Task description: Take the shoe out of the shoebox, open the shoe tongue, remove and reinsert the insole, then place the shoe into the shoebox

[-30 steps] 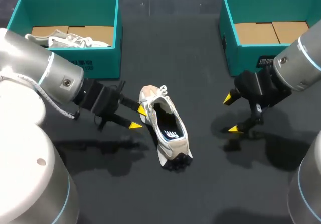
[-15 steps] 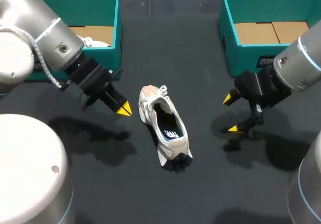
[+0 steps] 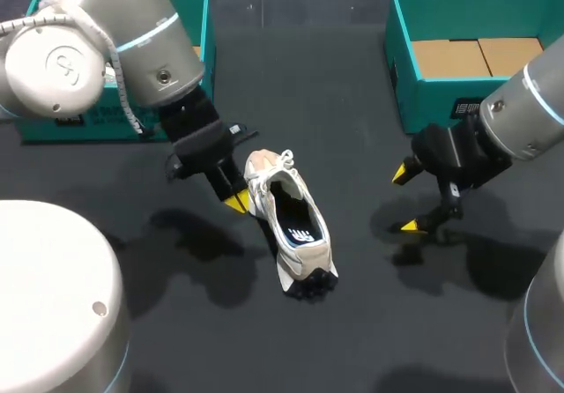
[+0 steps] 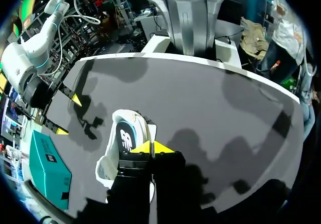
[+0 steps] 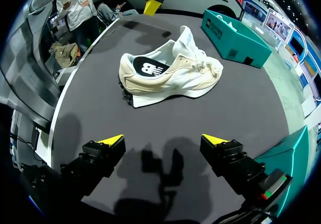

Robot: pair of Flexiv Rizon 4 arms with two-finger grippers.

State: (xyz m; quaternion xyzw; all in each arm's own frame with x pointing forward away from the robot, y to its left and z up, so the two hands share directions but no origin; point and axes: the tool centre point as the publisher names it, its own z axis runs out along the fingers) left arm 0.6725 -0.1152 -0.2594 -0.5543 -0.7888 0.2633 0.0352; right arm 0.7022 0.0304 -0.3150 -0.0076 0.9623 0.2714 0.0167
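Observation:
A white and beige shoe (image 3: 291,221) lies on the dark table, its black insole with a white logo showing through the opening. My left gripper (image 3: 236,202) is shut, its yellow tips together right at the shoe's left side; nothing shows between them. In the left wrist view the joined tips (image 4: 153,147) sit beside the shoe (image 4: 125,143). My right gripper (image 3: 405,199) stands open to the right of the shoe, well apart from it. The right wrist view has the shoe (image 5: 170,73) standing on its sole ahead of the open gripper (image 5: 163,139).
A teal shoebox (image 3: 208,49) at the back left is mostly hidden by my left arm. A second teal shoebox (image 3: 401,76) with a cardboard floor stands at the back right. Bare table lies in front of the shoe.
My left gripper pulled back from the shoe to the left, then swung in again to the shoe's left side and closed. The right arm and the shoe have not moved.

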